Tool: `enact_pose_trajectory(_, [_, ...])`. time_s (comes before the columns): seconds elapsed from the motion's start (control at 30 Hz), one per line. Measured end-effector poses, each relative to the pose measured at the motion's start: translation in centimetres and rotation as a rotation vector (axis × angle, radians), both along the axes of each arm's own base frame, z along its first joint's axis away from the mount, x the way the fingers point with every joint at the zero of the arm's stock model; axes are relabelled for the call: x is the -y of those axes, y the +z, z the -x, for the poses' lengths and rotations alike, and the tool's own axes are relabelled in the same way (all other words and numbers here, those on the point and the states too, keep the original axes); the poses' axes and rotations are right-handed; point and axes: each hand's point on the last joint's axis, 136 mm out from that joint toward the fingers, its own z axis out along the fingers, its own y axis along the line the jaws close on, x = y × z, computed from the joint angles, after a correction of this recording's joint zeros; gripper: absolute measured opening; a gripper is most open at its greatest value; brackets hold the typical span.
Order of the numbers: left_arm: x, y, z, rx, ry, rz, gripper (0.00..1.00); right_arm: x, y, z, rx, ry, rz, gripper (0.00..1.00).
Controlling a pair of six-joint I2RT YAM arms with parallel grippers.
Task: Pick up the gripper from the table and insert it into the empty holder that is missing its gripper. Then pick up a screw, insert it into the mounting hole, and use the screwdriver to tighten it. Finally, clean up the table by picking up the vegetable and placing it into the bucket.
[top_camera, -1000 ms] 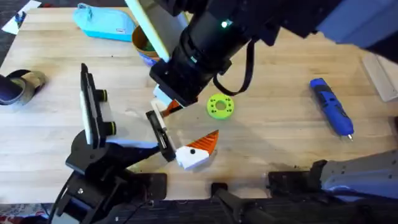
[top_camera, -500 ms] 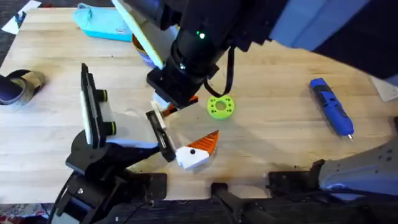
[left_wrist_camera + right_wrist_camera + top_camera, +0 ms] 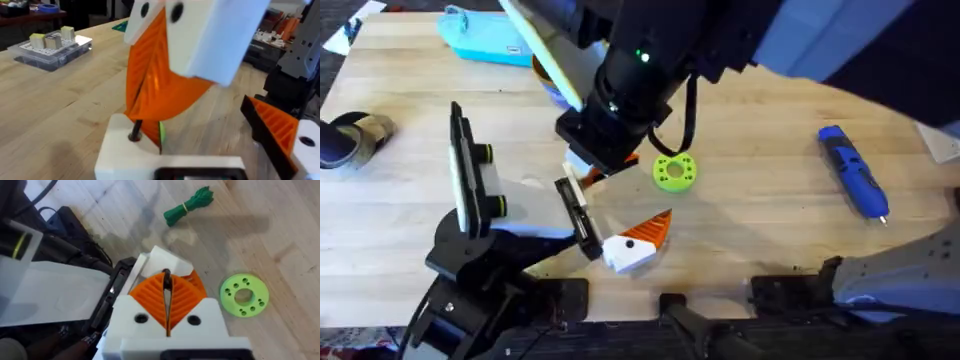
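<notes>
The left arm's holder (image 3: 578,215) is a black bar carrying one white-and-orange finger (image 3: 636,243) at its near end. At the far end sits the gripper piece (image 3: 125,150), a white block in the holder. My right gripper (image 3: 597,163) reaches across and hangs right over that block, shut on a dark screw (image 3: 136,132) whose tip meets the block's hole. The screw also shows between the orange pads (image 3: 150,297). My left gripper (image 3: 638,195) is open. The blue screwdriver (image 3: 853,170) lies at the right. The green vegetable (image 3: 189,205) lies on the wood. The bucket (image 3: 548,78) is half hidden behind the right arm.
A green disc (image 3: 674,171) lies just right of the right gripper. A light-blue pouch (image 3: 490,36) sits at the back left and a tape roll (image 3: 350,140) at the left edge. A black upright fixture (image 3: 465,175) stands left of the holder. A clear parts tray (image 3: 52,47) sits farther off.
The right arm came down slightly over the holder's far end a second ago, then held still. The left arm has not moved.
</notes>
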Motion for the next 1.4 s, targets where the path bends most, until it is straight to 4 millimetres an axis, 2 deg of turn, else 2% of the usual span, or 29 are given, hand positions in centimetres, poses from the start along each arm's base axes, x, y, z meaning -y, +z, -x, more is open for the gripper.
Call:
enact_pose_trajectory(0.3, [0.0,0.0,0.0,0.001,0.000,0.000,0.986,0.0,-0.2,0.0,-0.004,0.000,0.006,0.006])
enact_pose_trajectory(0.63, [0.0,0.0,0.0,-0.002,-0.001,0.000,0.986,-0.9,-1.1,-0.6,-0.002,0.000,0.004,0.006])
enact_pose_trajectory(1.4, [0.0,0.0,0.1,-0.002,-0.005,0.000,0.986,-0.9,-1.1,0.0,-0.013,0.060,0.003,0.006])
